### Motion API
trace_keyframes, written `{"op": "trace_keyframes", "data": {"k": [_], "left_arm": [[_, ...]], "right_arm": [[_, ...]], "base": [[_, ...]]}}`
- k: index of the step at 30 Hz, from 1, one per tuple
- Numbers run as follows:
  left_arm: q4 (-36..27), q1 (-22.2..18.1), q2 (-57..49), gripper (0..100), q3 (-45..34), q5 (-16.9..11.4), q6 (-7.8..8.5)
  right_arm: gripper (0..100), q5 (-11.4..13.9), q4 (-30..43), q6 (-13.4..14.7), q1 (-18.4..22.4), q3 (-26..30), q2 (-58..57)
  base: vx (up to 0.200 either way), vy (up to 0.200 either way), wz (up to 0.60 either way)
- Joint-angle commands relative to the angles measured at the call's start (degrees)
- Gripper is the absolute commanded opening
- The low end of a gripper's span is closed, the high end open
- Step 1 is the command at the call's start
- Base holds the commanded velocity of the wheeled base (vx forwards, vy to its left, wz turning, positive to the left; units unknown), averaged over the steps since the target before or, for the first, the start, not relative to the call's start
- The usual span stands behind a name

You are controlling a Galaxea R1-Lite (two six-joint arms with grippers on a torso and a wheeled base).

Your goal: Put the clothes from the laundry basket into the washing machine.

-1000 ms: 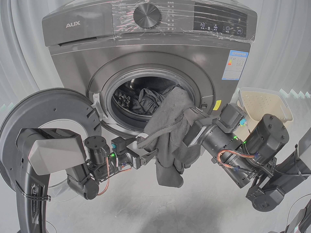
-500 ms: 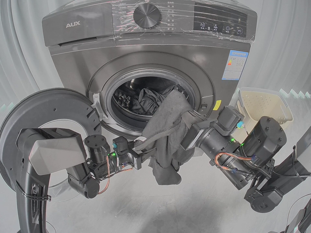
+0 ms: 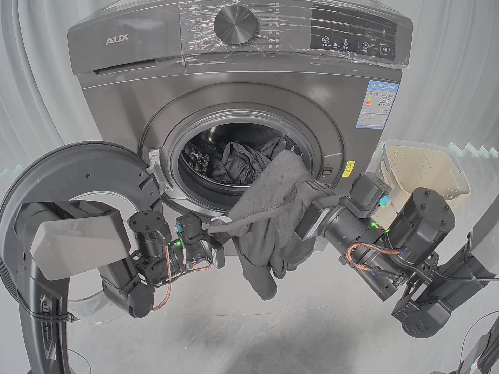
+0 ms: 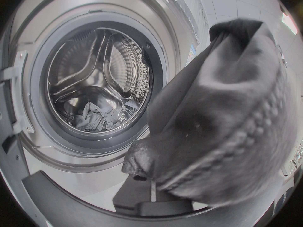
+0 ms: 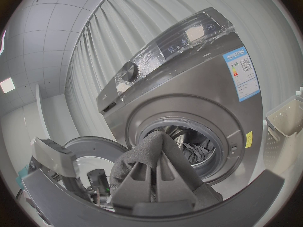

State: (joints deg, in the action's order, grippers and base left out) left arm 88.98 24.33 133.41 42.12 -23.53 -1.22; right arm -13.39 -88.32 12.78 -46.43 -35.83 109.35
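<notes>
Pale curtains point(image 3: 31, 79) and a grey floor point(image 3: 208, 328) are seen behind a front-loading washing machine point(image 3: 130, 99). Far left, its round door point(image 3: 78, 167) is swung fully open. Just below the opening, the left gripper point(image 4: 152, 186) is held with its fingers pinched nearly together on one edge of a dark grey garment point(image 3: 270, 209). That garment is stretched between both arms and held up in front of the opening, with all of it hung outside. In the drum point(image 4: 123, 63), more dark clothes point(image 3: 241, 164) are piled. The right gripper point(image 5: 155, 156) is clamped on the garment's top fold at the opening's right side. Far right, a beige laundry basket point(image 3: 426, 167) is parked beside the machine.
</notes>
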Motion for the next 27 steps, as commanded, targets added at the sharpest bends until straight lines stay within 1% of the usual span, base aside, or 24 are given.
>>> {"op": "trace_keyframes", "data": {"k": [1, 2, 4, 5, 7, 8, 9, 10, 11, 16, 22, 24, 27], "left_arm": [[0.14, -0.43, -11.16, 0, -9.25, -0.20, 0.08], [0.14, -0.43, -11.77, 0, -9.86, -0.20, 0.08], [0.05, -0.69, -16.87, 0, -14.35, -0.29, 0.08], [0.05, -0.78, -18.37, 0, -15.58, -0.20, -0.45], [0.05, -0.78, -21.00, 0, -17.68, -0.29, -0.19], [-0.03, -0.78, -21.97, 0, -18.30, -0.29, -0.54], [-0.03, -0.78, -21.97, 0, -18.30, -0.29, -0.54], [-0.03, -0.69, -23.11, 0, -18.30, -0.29, -0.45], [-0.03, -0.69, -23.37, 0, -18.04, -0.11, 0.16], [-0.03, -0.87, -24.52, 0, -17.33, 0.15, -0.63], [-0.03, -3.59, -24.96, 0, -14.78, 0.24, -0.71], [-0.03, -4.64, -24.96, 0, -14.26, 0.24, -0.63], [-0.03, -6.05, -24.96, 0, -13.64, 0.32, -0.71]], "right_arm": [[0, 0.64, -0.01, 0.32, 3.28, 3.22, 2.80], [0, 0.90, -0.01, 0.32, 3.37, 3.31, 2.80], [0, 2.40, -0.01, 0.50, 4.07, 4.98, 3.06], [0, 2.84, -0.01, 0.58, 4.33, 5.51, 3.15], [0, 3.72, -0.01, 0.58, 4.86, 6.30, 3.50], [0, 3.98, -0.01, 0.50, 5.13, 6.47, 3.77], [0, 3.98, -0.01, 0.50, 5.13, 6.47, 3.77], [0, 4.42, -0.01, 0.23, 6.00, 6.65, 4.82], [0, 4.51, -0.01, 0.06, 6.80, 6.74, 5.79], [0, 4.60, -0.10, 0.06, 8.82, 6.65, 7.37], [0, 4.68, -0.10, -0.03, 12.16, 6.30, 10.45], [0, 4.77, -0.10, 0.06, 12.86, 6.21, 10.62], [0, 5.04, -0.10, 0.41, 12.86, 6.03, 10.36]], "base": [[0.000, 0.000, 0.00], [0.000, 0.000, 0.00], [0.000, 0.000, 0.00], [0.000, 0.000, 0.00], [0.000, 0.000, 0.00], [0.000, 0.000, 0.00], [0.000, 0.000, 0.00], [0.000, 0.000, 0.00], [0.000, 0.000, 0.00], [0.000, 0.000, 0.00], [0.000, 0.000, 0.00], [0.000, 0.000, 0.00], [0.000, 0.000, 0.00]]}}
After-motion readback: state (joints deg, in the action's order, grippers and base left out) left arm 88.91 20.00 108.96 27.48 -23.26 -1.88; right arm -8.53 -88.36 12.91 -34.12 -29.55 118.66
